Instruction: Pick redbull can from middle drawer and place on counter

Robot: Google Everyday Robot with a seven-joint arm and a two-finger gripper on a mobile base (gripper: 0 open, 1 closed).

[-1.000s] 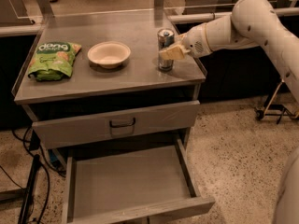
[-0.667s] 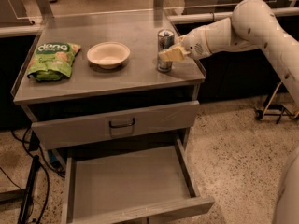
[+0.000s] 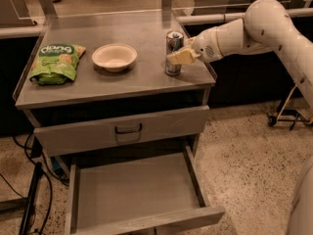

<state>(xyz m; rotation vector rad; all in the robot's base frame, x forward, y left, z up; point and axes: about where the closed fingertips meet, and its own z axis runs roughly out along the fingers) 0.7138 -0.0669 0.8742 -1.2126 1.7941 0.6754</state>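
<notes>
Nearest the camera, the middle drawer [image 3: 137, 195] hangs pulled out, its floor bare. Above it, the drawer with the black handle [image 3: 127, 129] is closed. On the tabletop [image 3: 137, 80] beyond, the redbull can [image 3: 174, 39] stands upright near the right-hand rim, with my gripper [image 3: 180, 58] against its front side. Whether I am clamping it or have let go, I cannot tell. A pale bowl [image 3: 114, 57] sits to the can's left, a green snack bag [image 3: 55, 62] further left. The risk, as I judge it: the can is slim and close to the edge, so pulling away sideways, or before the grip is fully loosened, could tip it over or drag it off the tabletop.
</notes>
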